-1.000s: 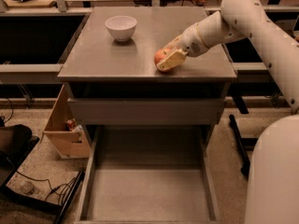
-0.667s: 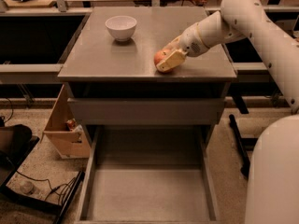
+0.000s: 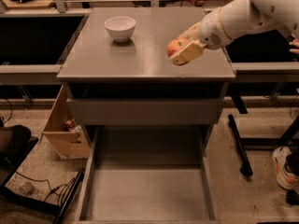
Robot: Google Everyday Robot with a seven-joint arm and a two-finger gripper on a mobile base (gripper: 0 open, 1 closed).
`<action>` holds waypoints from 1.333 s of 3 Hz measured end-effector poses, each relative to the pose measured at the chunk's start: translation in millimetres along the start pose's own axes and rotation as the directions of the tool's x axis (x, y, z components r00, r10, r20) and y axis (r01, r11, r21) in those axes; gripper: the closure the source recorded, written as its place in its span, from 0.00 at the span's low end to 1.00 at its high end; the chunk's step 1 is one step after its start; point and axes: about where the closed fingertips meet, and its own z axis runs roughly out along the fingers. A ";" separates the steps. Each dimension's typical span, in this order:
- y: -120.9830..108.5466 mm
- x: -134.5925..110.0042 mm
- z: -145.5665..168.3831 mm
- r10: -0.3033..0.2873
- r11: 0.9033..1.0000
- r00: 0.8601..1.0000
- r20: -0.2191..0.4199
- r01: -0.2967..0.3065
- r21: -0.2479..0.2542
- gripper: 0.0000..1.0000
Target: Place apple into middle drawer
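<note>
The apple (image 3: pixel 174 45), small and red-orange, is held between the tan fingers (image 3: pixel 188 53) of my gripper (image 3: pixel 180 50), just above the right part of the grey cabinet top (image 3: pixel 140 59). The gripper is shut on it, and the white arm reaches in from the upper right. The middle drawer (image 3: pixel 149 195) is pulled out wide below the cabinet front, with a bare grey floor and thin low side walls. The apple is well above and behind the drawer's floor.
A white bowl (image 3: pixel 120 28) stands on the cabinet top at the back left. A closed grey drawer front (image 3: pixel 145 111) sits above the open drawer. A cardboard box (image 3: pixel 65 132) and cables (image 3: pixel 51 190) lie on the floor at left. A black frame leg (image 3: pixel 239 143) and a shoe (image 3: pixel 285 168) are at right.
The gripper has moved a little up and to the right with the apple in it, raising it off the cabinet top. The bowl and drawer have not moved.
</note>
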 end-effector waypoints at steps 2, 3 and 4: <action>81.0 33.0 -50.3 0.118 0.988 0.993 -0.024 -0.116 0.098 1.00; 110.7 84.4 0.3 0.161 0.985 0.985 -0.070 -0.156 0.066 1.00; 105.9 119.8 41.7 0.164 0.984 0.983 -0.087 -0.157 0.083 1.00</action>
